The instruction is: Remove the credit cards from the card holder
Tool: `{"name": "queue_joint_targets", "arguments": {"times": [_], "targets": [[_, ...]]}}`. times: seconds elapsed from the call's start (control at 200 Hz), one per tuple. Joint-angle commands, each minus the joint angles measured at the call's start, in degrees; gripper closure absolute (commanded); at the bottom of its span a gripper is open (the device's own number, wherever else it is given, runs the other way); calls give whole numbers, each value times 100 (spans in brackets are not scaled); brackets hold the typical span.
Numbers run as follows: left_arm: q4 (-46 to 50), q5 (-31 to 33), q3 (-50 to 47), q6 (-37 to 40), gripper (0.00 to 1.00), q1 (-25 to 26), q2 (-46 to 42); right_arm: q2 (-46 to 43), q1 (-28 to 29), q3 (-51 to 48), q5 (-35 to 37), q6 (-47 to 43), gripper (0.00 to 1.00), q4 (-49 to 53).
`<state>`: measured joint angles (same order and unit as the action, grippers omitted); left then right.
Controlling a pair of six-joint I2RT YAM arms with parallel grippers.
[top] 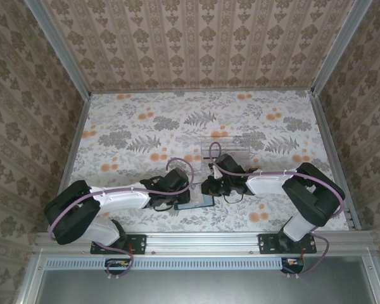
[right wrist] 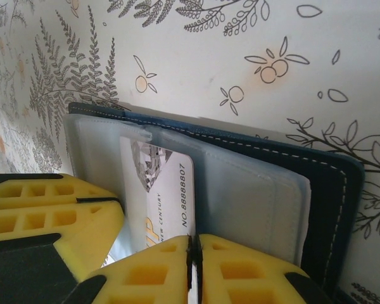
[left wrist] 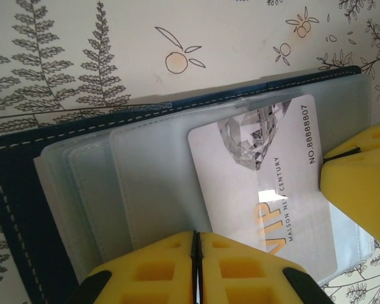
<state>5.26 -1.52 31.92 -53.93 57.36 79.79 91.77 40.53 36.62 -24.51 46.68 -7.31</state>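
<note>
The card holder [top: 194, 202] lies open near the table's front edge, a navy wallet [left wrist: 12, 190] with clear sleeves [right wrist: 253, 202]. A white credit card [left wrist: 259, 164] printed VIP sticks partway out of a sleeve [right wrist: 158, 183]. My left gripper [left wrist: 197, 237] is shut, its tips resting on the clear sleeve beside the card, seen from the other side as yellow fingers [right wrist: 82, 209]. My right gripper [right wrist: 191, 244] is slightly open at the card's numbered edge, a pale sliver showing between its pads; its yellow tip [left wrist: 342, 171] meets the card. Both grippers [top: 177, 197] [top: 208, 187] crowd over the wallet.
A clear plastic tray [top: 231, 147] stands just behind the wallet, to the right of centre. The floral tabletop [top: 145, 126] is ringed by patterned walls and metal rails.
</note>
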Motion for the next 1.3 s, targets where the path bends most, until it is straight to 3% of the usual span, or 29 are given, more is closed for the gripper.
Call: {"name": "queue_joint_targets", "arguments": {"times": [0.0, 0.24, 0.46, 0.7, 1.0, 1.295], "targets": [[-38, -67, 36, 15, 89, 32, 98, 47, 38, -103, -121, -53, 83, 62], [-34, -68, -11, -33, 90, 54, 107, 140, 130, -15, -254, -9, 82, -42], [45, -24, -36, -25, 90, 59, 37, 79, 97, -143, -160, -18, 100, -42], [156, 55, -118, -45, 90, 62, -112, -177, -211, -512, -238, -38, 100, -236], [243, 125, -184, -47, 90, 49, -240, -1012, -636, -879, -273, -180, 100, 123], [318, 154, -178, 30, 90, 43, -415, -2355, -1160, -1096, -210, -642, 100, 1315]]}}
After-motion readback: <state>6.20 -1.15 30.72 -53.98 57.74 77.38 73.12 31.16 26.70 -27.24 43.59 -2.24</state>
